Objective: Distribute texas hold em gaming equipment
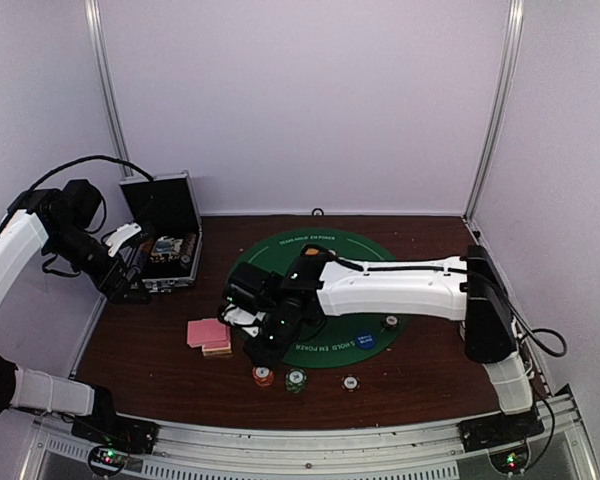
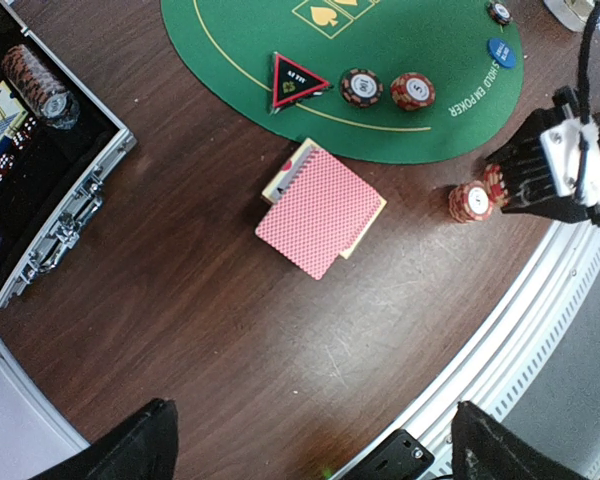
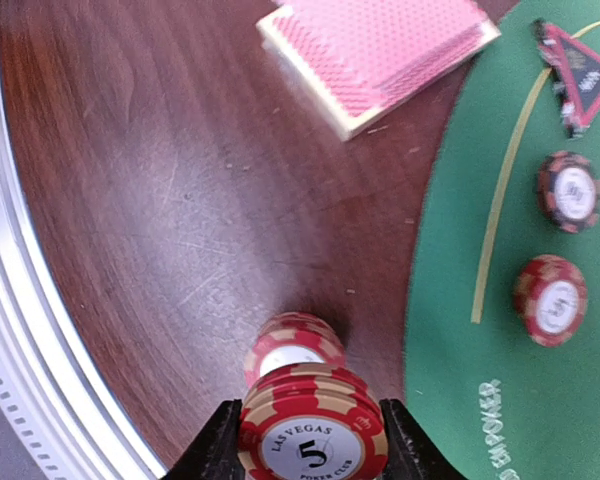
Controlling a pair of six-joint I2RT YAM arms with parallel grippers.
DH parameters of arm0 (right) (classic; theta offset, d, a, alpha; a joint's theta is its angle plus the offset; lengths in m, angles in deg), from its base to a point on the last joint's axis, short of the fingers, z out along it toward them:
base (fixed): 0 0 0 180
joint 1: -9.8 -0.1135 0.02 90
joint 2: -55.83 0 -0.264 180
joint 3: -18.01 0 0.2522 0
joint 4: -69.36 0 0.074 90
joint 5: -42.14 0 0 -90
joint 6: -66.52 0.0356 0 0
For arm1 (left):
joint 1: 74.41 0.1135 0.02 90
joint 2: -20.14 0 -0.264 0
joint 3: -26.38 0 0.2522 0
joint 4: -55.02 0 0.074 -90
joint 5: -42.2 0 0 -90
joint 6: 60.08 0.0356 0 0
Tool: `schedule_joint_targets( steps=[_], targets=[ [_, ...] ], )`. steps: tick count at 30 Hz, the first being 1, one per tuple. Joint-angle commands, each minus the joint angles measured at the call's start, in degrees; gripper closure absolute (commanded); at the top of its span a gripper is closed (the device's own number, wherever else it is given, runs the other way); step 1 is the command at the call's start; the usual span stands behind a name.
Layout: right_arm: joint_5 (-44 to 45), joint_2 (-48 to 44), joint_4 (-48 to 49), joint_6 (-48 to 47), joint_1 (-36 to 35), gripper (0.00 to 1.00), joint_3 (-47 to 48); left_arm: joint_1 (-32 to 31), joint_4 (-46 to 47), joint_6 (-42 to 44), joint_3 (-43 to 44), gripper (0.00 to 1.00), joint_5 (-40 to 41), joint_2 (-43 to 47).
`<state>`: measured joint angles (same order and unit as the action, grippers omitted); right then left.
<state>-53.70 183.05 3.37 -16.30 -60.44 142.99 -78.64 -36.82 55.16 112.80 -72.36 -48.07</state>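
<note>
Right gripper (image 3: 310,445), we see, clamps red chips (image 3: 313,410) at bottom centre. Left gripper (image 2: 325,450) hangs wide open.

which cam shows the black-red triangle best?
Left wrist: the black-red triangle lies whole and sharp on the green mat. Right wrist catches it blurred near the frame's corner. Top external doesn't show it.
</note>
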Motion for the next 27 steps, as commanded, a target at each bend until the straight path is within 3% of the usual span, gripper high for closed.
schedule_joint_targets(
  steps=[1, 8, 16, 27],
  targets=[
    [4.32, -6.3, -1.78, 0.07, 4.95, 0.65, 2.92, -0.25, -0.12, 0.45, 1.3, 0.02, -0.16, 0.26],
    [7.57, -7.42, 0.28, 0.38, 18.71, 0.69, 2.63, -0.25, -0.09, 0.44, 1.34, 0.02, -0.26, 0.23],
    [10.71, 1.07, 1.93, 0.47, 32.54, 0.72, 8.98, -0.3, -0.13, 0.47, 1.42, 0.02, -0.39, -0.13],
    [8.81, 15.1, 1.44, 2.22, 40.43, 0.73, 20.75, -0.28, -0.12, 0.52, 1.59, 0.02, -0.5, -0.52]
  ],
)
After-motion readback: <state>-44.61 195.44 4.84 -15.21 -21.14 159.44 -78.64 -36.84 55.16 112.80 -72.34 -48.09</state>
